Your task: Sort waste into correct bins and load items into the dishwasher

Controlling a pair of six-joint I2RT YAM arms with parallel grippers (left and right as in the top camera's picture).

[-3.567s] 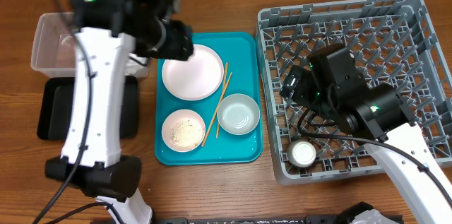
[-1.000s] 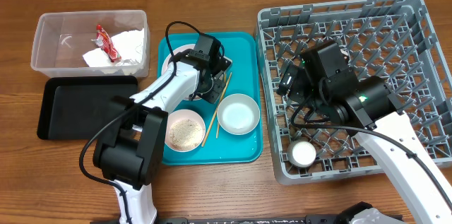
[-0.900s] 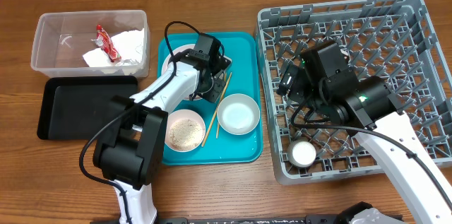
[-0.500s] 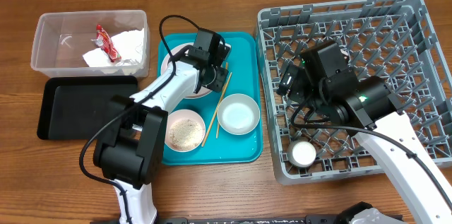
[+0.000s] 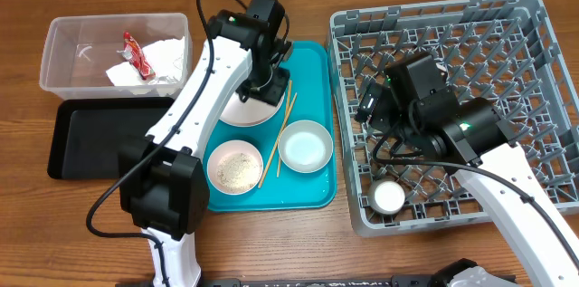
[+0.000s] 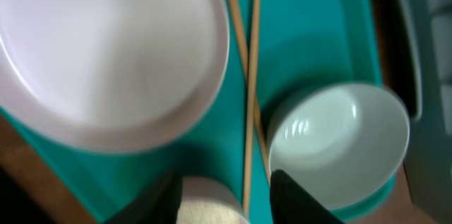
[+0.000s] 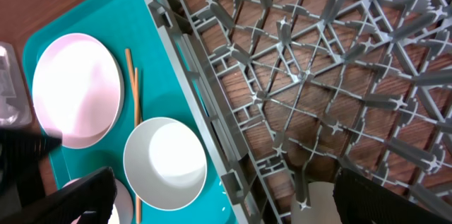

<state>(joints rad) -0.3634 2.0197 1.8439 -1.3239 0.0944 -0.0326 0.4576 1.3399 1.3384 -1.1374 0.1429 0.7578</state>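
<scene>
Over the teal tray (image 5: pixel 312 192), left tool (image 6: pixel 226 197) parted beside chopsticks (image 6: pixel 252 75), hidden overhead, right tool (image 7: pixel 226 203) wide above rack (image 7: pixel 318 75)

Overhead camera looks straight down on the whole table (image 5: pixel 289 243). Left wrist camera sits close above the teal tray (image 6: pixel 311 33); right wrist camera, farther off, shares its large plate (image 6: pixel 106 47), chopsticks (image 6: pixel 251 75) and bowl (image 6: pixel 339 139).

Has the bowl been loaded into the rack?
No, the bowl sits on the teal tray, outside the rack.
</scene>
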